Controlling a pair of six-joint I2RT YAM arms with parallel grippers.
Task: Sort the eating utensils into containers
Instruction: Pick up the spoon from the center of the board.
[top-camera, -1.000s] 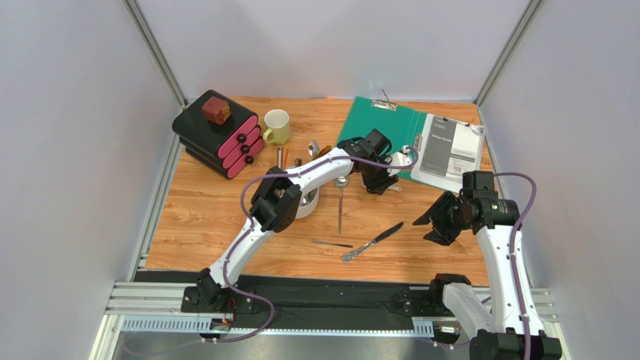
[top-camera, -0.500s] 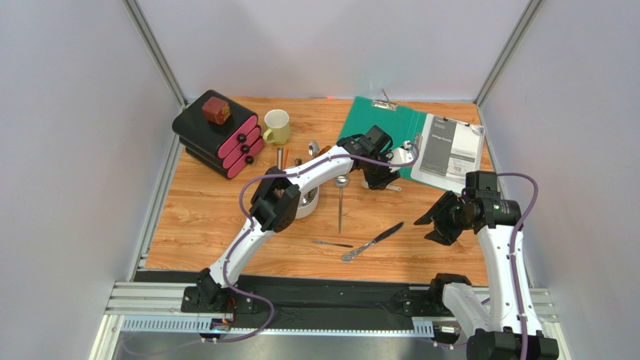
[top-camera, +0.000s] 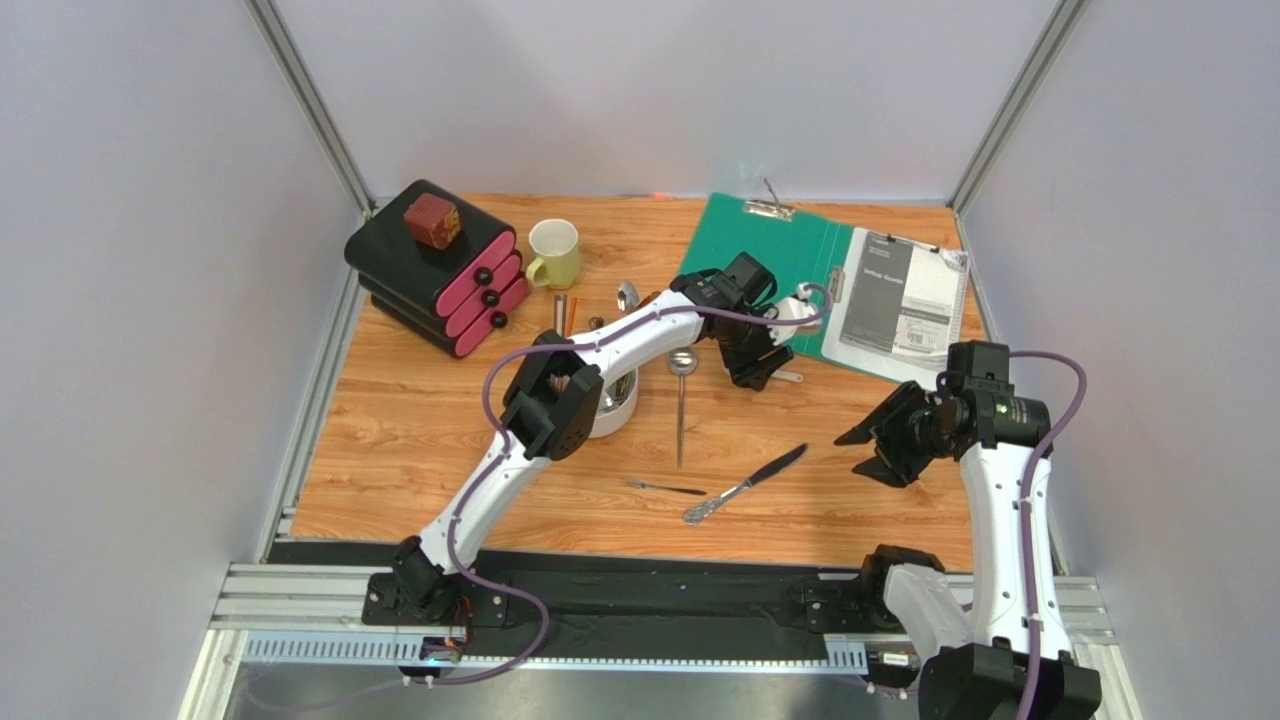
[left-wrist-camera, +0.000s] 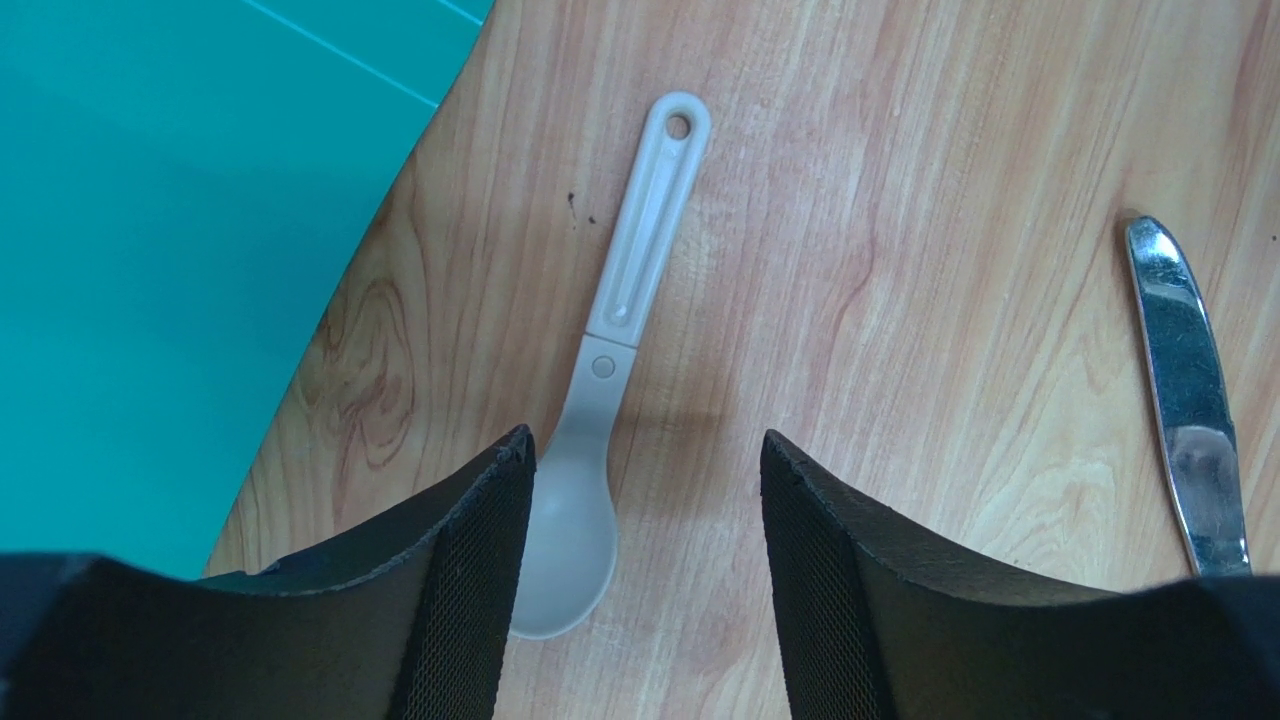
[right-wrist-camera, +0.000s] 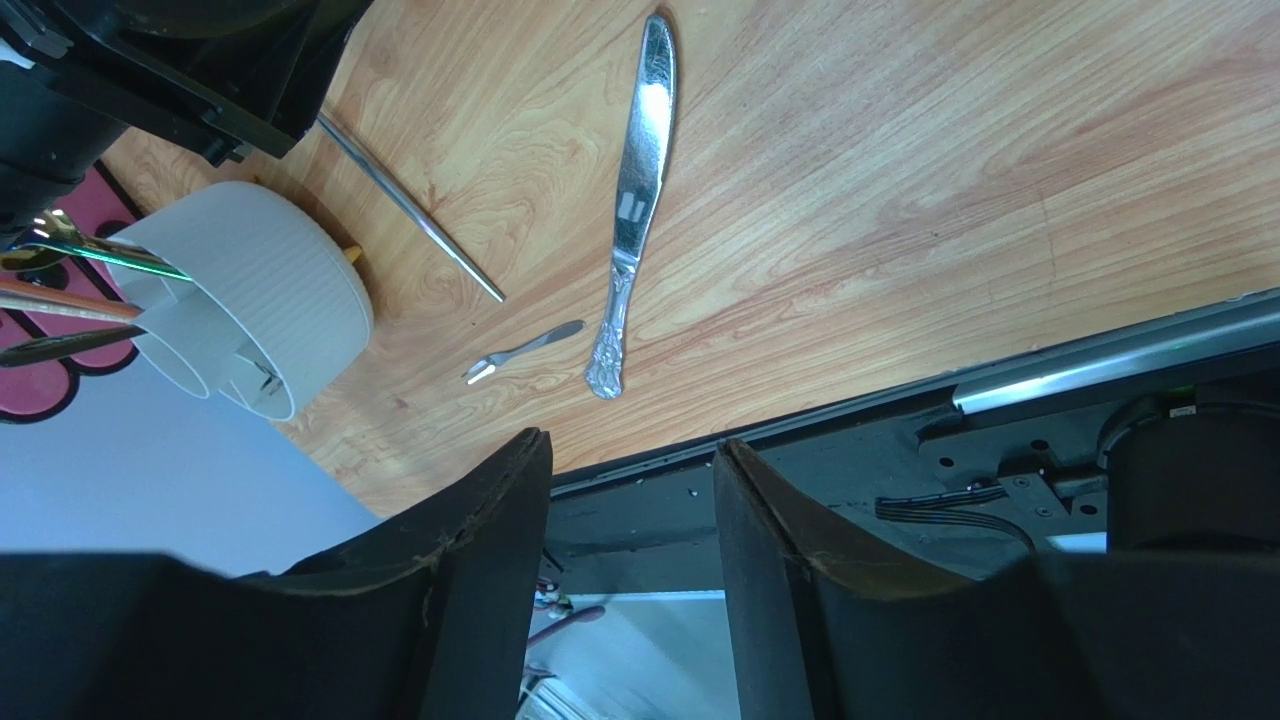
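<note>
**Mia:** Two robot arms reach over the brown wooden table (top-camera: 436, 435). What is different now?

**Ben:** The left arm (top-camera: 556, 398) is a bit farther from the flat green folder (top-camera: 766, 255). The right arm (top-camera: 999, 495) is a little more to its own side.

**Mia:** And the round white holder (top-camera: 616, 413) with walls inside?

**Ben:** It is in the same spot, by the left arm's elbow. Some utensils stand in it.

**Mia:** What about the left gripper (left-wrist-camera: 646, 450)?

**Ben:** Its fingers are spread wider than a moment ago. They pinch nothing. The small white spoon (left-wrist-camera: 619, 323) lies flat on the wood just beside the folder. Its bowl is between the two fingers.

**Mia:** So is the spoon next?

**Ben:** I think so. The fingers must go down, squeeze it and carry it to the holder.

**Mia:** And the right gripper (right-wrist-camera: 631, 450)?

**Ben:** It is spread and empty, over the near edge of the table. The long silver knife (right-wrist-camera: 631, 210) and the tiny silver fork (right-wrist-camera: 523, 350) lie on the wood, not sorted yet.
</note>
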